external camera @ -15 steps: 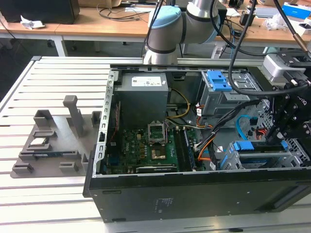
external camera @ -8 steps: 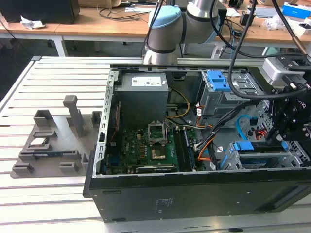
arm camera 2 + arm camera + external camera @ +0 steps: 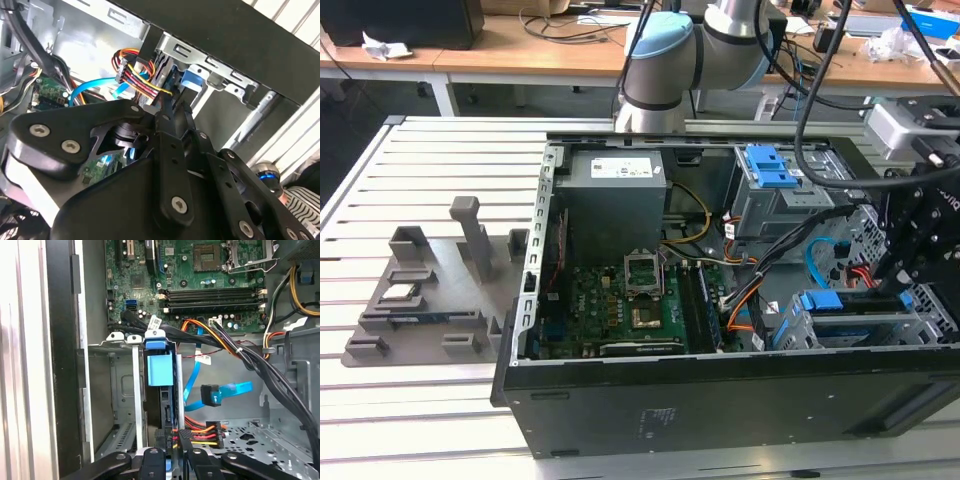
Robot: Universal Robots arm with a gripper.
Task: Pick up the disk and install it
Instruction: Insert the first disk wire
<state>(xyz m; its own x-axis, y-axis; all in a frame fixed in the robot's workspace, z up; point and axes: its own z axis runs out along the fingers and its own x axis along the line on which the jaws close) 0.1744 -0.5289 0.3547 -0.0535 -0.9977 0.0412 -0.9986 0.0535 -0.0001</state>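
The disk lies slotted in the drive cage at the front corner of the open computer case, on the exterior view's right; its blue frame shows along the top. In the first wrist view the disk stands on edge in the cage slot, blue tab at its far end. My gripper hangs right over the disk's near end. Its black fingers stand a little apart, and I cannot tell if they touch the disk. In the second wrist view the gripper points at the blue tab.
A bundle of orange, red and yellow cables and a blue data cable lie just beside the gripper. The motherboard, power supply and a blue-topped cage are in the case. A grey fixture plate lies at the exterior view's left.
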